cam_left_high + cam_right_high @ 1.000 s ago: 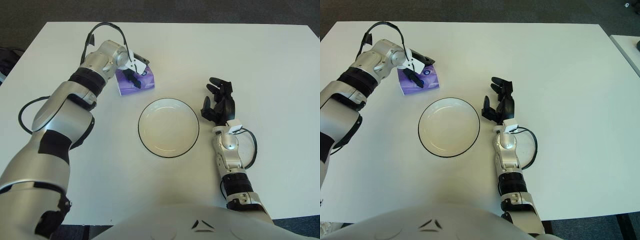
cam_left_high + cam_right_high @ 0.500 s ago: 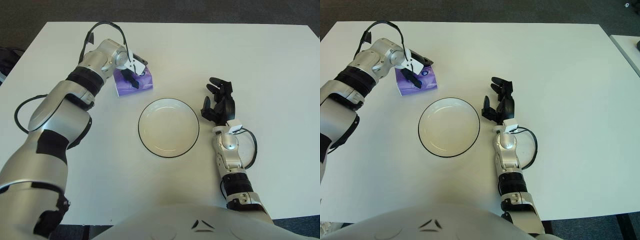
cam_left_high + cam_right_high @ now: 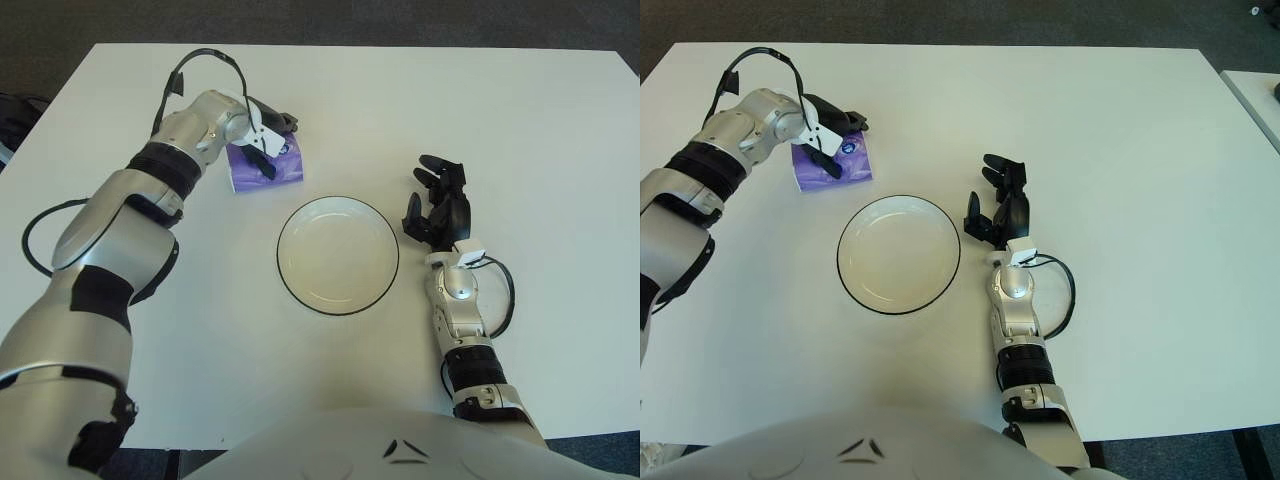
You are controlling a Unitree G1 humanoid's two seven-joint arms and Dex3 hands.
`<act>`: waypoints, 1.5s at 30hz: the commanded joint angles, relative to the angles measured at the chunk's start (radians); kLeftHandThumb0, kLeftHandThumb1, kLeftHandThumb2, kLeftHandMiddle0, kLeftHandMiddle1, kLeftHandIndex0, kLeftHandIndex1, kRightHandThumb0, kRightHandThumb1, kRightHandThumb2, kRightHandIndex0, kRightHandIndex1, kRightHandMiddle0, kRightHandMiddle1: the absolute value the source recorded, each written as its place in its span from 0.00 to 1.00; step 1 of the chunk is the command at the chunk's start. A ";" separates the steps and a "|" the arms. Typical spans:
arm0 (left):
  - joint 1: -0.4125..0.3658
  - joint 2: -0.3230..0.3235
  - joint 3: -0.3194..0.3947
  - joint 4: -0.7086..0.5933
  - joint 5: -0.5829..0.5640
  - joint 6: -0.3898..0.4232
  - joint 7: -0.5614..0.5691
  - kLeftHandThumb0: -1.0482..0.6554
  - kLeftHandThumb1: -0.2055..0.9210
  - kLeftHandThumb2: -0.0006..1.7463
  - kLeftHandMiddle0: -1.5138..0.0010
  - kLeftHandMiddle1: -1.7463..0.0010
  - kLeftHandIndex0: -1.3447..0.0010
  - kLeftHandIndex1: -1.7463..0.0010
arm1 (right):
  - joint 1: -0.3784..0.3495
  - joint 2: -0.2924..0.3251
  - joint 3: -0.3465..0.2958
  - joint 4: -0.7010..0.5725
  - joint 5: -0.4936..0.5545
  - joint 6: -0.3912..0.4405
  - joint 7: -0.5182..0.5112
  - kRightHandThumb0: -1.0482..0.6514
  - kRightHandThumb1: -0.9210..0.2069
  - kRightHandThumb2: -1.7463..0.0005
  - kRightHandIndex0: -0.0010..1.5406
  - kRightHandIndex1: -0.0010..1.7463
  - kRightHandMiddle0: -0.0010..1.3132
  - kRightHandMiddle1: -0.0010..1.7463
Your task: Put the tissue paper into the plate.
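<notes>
The tissue paper is a purple pack (image 3: 283, 170) lying flat on the white table, up and left of the plate. The plate (image 3: 338, 258) is white with a dark rim, empty, at the table's middle. My left hand (image 3: 279, 147) is over the pack with its fingers spread: the long fingers reach past the pack's far edge and the thumb (image 3: 266, 167) rests on its top. The pack lies on the table. My right hand (image 3: 436, 205) is parked on the table just right of the plate, fingers relaxed and empty.
The white table (image 3: 520, 140) stretches wide to the right and far side. Its left edge runs close behind my left arm (image 3: 150, 190). A dark object (image 3: 12, 110) lies off the table at the far left.
My left hand has shifted a little left and its long fingers have stretched out past the pack's far edge. The pack slid slightly left. The right hand has not moved.
</notes>
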 commanded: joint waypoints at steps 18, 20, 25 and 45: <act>0.211 -0.083 0.019 0.169 0.029 -0.055 0.592 0.59 0.47 0.68 0.53 0.14 0.61 0.11 | 0.179 0.014 -0.023 0.233 -0.004 -0.017 -0.024 0.45 0.30 0.41 0.29 0.58 0.15 0.74; 0.212 -0.089 0.017 0.183 0.034 -0.057 0.629 0.60 0.43 0.72 0.53 0.07 0.60 0.12 | 0.180 0.014 -0.023 0.231 -0.004 -0.016 -0.024 0.45 0.30 0.41 0.29 0.58 0.15 0.73; 0.209 -0.100 0.005 0.208 0.049 -0.059 0.701 0.61 0.40 0.79 0.61 0.02 0.58 0.04 | 0.182 0.014 -0.021 0.227 -0.004 -0.013 -0.023 0.46 0.30 0.41 0.30 0.58 0.15 0.72; 0.171 -0.126 0.070 0.286 -0.008 -0.103 0.829 0.61 0.11 1.00 0.41 0.00 0.45 0.04 | 0.197 0.016 -0.016 0.206 -0.003 0.000 -0.020 0.82 0.07 0.76 0.29 0.86 0.18 0.73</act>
